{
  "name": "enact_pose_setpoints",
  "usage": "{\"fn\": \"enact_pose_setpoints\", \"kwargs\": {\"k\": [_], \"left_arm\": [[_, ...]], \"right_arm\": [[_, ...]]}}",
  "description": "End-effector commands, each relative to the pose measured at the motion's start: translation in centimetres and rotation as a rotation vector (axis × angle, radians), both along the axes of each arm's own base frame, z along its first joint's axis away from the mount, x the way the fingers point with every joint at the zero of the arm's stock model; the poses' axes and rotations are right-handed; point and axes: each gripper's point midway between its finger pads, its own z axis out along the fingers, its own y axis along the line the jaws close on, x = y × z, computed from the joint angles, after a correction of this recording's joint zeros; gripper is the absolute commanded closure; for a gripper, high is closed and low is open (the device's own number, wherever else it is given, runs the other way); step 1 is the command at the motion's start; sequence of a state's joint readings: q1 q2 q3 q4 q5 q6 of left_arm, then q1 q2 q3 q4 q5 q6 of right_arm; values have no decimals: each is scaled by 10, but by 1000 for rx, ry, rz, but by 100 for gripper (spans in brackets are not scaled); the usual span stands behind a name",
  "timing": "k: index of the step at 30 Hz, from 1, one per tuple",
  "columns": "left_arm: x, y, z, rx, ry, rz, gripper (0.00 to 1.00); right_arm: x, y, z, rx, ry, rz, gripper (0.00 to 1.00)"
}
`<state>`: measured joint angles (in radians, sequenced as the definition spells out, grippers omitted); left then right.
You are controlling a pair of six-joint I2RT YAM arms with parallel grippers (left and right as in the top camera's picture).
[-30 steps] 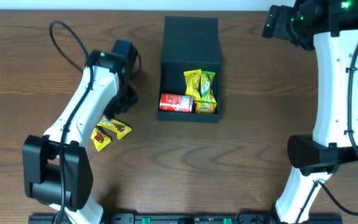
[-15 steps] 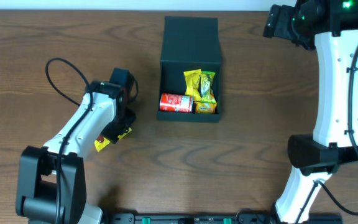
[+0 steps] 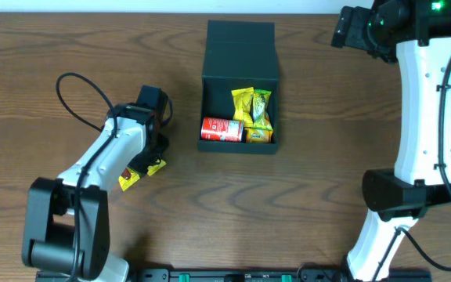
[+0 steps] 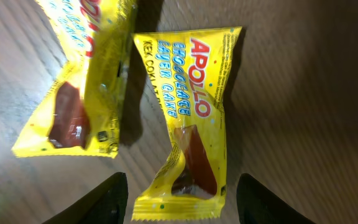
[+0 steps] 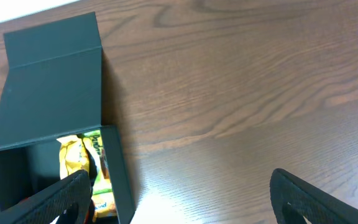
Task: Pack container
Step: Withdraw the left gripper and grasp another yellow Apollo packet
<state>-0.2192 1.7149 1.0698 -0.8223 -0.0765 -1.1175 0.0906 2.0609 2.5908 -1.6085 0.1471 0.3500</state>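
Our left arm bends low over the table, its left pincer [image 4: 182, 199] spread open astride the near end of one Apollo packet [image 4: 194, 118]. A second packet [image 4: 79, 81] lies just beside it, making two. The container [image 3: 239, 47] sits to that pincer's right, lid open, holding one red can [image 3: 221, 129] and some boxed packets [image 3: 253, 106] we cannot count. Our right arm stands raised, with the right pincer [image 5: 182, 199] wide open and the container off to its left.
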Motion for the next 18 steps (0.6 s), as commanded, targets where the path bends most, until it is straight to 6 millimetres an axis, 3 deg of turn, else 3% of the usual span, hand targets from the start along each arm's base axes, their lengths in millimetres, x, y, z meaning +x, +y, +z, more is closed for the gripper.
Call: {"fn": "enact_pose_setpoints", "kwargs": {"k": [1,5,7,14,18], "left_arm": [[-2,-1,-13,-21,37,-2,43],[1,0,-14,-15,28,0,48],[2,2,-14,-13,26,5,61],[2,8,-15,-12,30,15,68],[-1,5,-23,-24,64,-10,66]], "right_arm": [[-1,-3,1,-9,1,7,8],[-1,-3,1,-9,3,7,8],[-1,-3,1,-9,3,7,8],[-2,-3,1,-9,3,7,8],[-1,-3,1,-9,3,7,8]]}}
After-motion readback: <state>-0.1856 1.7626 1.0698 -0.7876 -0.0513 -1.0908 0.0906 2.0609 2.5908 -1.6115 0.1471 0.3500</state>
